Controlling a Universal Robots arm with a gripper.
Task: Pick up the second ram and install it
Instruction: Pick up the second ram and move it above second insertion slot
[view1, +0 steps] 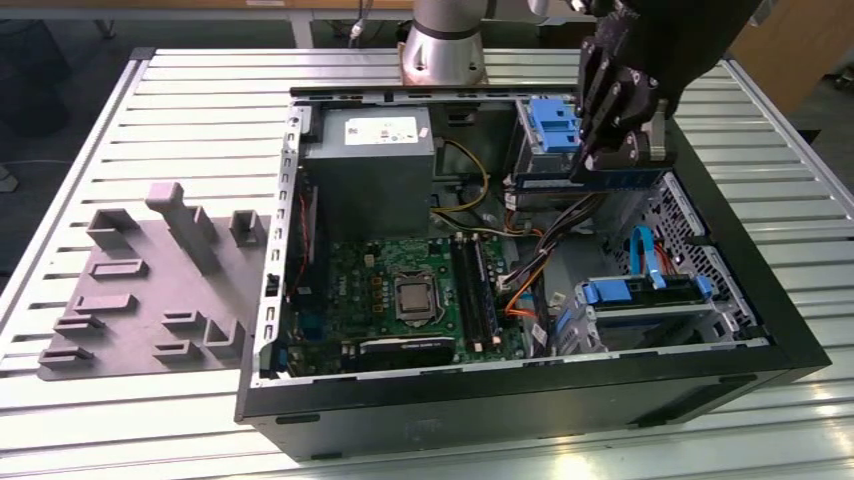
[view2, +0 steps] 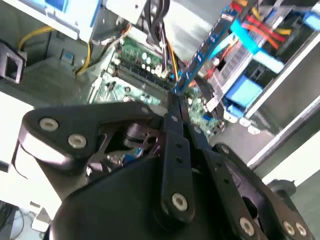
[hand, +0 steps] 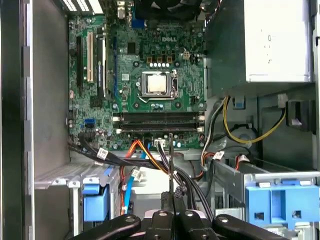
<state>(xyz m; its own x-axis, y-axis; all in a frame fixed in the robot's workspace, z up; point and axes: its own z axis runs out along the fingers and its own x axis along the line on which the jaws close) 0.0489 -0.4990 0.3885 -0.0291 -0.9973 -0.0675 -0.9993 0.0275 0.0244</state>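
Note:
My gripper hangs above the back right part of the open computer case, over the blue drive cage. Its fingers are shut on the second ram, a long thin stick held near its middle. In the second wrist view the ram sticks out from the gripper as a thin bluish board. The first wrist view has it edge-on as a thin dark line above the gripper. The black memory slot rails lie on the green motherboard, apart from the ram and well below it.
A grey moulded tray lies on the slatted table at the exterior view's left. Inside the case sit the grey power supply, the processor socket, blue drive caddies and loose orange, yellow and black cables.

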